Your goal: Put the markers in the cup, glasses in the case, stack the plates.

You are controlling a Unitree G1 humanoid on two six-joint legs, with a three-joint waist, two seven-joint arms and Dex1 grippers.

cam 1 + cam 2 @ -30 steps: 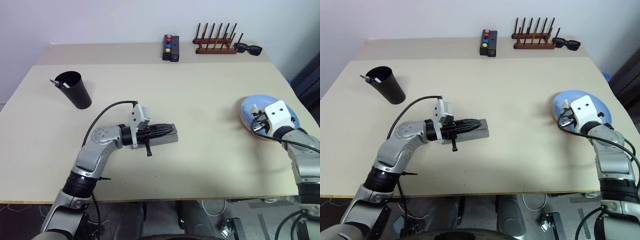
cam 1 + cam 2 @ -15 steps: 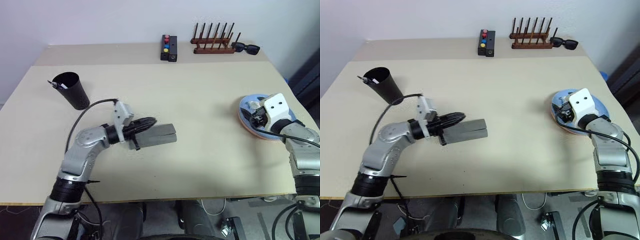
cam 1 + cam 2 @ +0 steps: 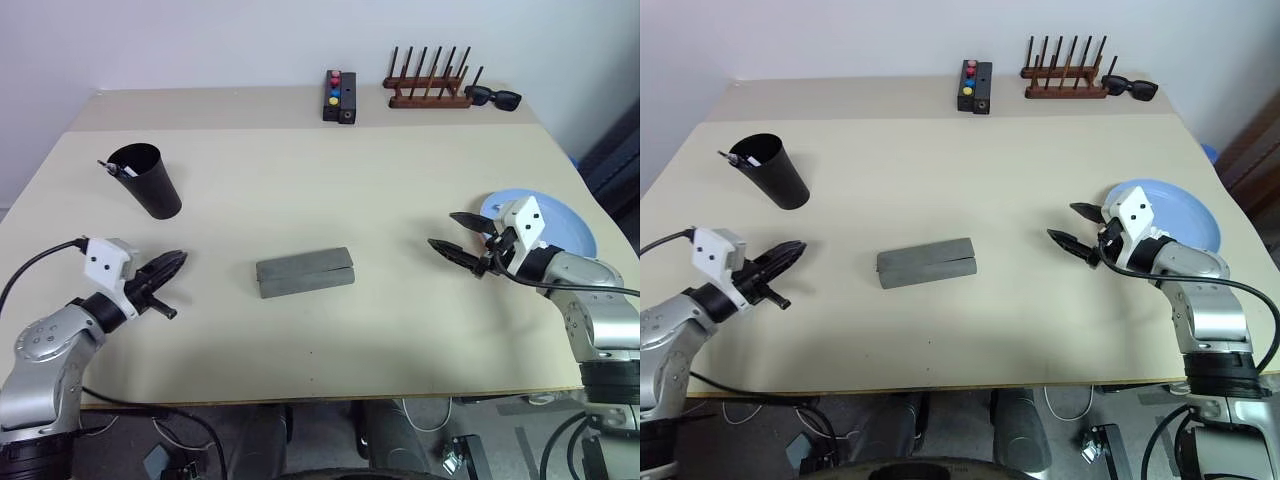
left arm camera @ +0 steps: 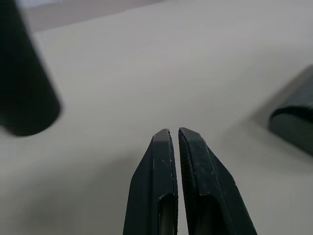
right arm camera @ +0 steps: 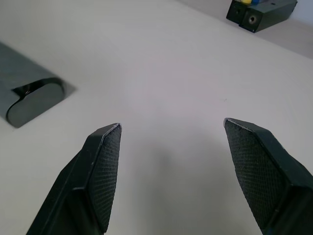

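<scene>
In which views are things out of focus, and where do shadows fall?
Left wrist view: the cup and the case are blurred, while the shut fingers look sharp. Right wrist view: the case is fairly sharp and the button box slightly soft. Left eye view: light is even; the case throws only a thin soft shadow on the table.

The case [image 3: 305, 272] lies mid-bench [image 3: 330, 180]. The cup [image 3: 146, 180] stands at ten o'clock, the plates [image 3: 560, 222] at three, the rack [image 3: 430, 90] at one.
</scene>
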